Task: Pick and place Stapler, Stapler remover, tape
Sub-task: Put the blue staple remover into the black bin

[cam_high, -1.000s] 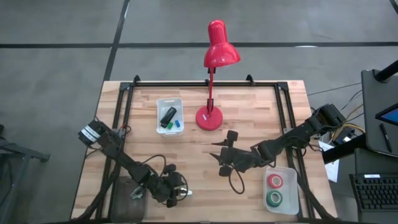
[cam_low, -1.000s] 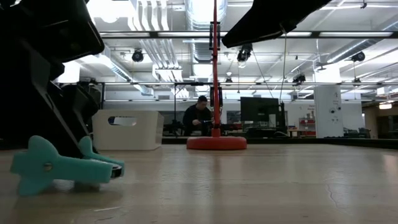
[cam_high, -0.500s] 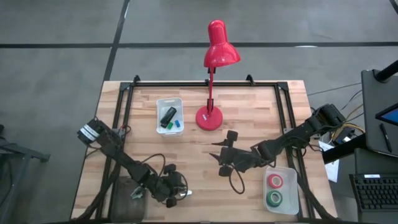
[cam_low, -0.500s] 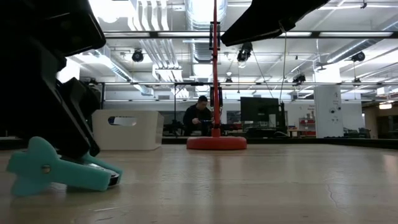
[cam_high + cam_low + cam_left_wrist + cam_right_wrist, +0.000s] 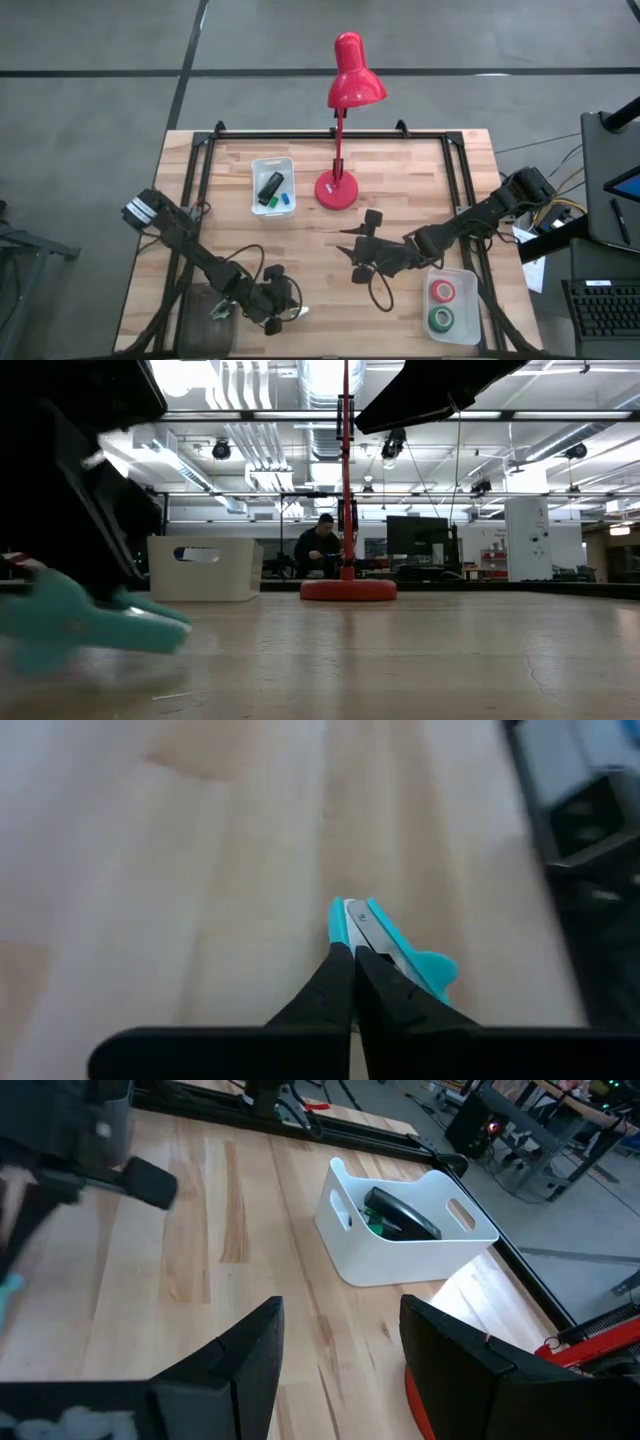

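You've got the stapler [image 5: 270, 186] binned in the white bin [image 5: 258, 168] and tape rolls [image 5: 441, 305] in their tray [image 5: 470, 288]; left gripper [image 5: 352, 965], at the table's near-left edge, pinches the teal staple remover [image 5: 395, 945], last to place, while right gripper [image 5: 340, 1350] waits spread mid-table.

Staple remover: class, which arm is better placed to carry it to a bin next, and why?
Left. The left hand is shut on the teal staple remover near the table's front edge. The right hand waits open mid-table, holding nothing.

Two tape rolls [image 5: 441, 305] (red and green), three bins [image 5: 256, 172], one stapler [image 5: 270, 186], one lamp [image 5: 337, 188].
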`<state>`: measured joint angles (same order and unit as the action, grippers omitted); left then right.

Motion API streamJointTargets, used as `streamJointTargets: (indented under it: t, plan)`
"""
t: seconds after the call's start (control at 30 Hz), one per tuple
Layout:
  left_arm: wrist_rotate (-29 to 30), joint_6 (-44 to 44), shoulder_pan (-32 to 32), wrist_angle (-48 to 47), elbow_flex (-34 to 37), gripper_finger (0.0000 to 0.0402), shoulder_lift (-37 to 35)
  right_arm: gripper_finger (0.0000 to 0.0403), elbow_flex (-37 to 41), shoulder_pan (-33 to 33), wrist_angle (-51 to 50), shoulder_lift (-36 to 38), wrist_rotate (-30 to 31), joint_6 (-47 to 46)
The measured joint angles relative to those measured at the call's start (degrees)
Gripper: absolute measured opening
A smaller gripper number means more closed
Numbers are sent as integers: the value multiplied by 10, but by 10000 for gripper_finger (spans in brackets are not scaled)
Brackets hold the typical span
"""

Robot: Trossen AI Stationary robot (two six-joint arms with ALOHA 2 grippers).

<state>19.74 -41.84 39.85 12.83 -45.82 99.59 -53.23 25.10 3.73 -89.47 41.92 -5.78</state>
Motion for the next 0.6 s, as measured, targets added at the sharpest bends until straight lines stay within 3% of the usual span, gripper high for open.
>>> streamJointTargets:
  t: [0.17,0.3,0.5,0.6]
  plan:
    - [-26,1,21,-9,-10,4,-41,194,0,0,0,0,0,0]
    - [-29,-22,47,-86,-23,4,-89,194,0,0,0,0,0,0]
    - [-103,-178,98,-202,-32,4,-173,194,0,0,0,0,0,0]
    - [-107,-246,121,-257,-32,4,-223,194,0,0,1,0,0,0]
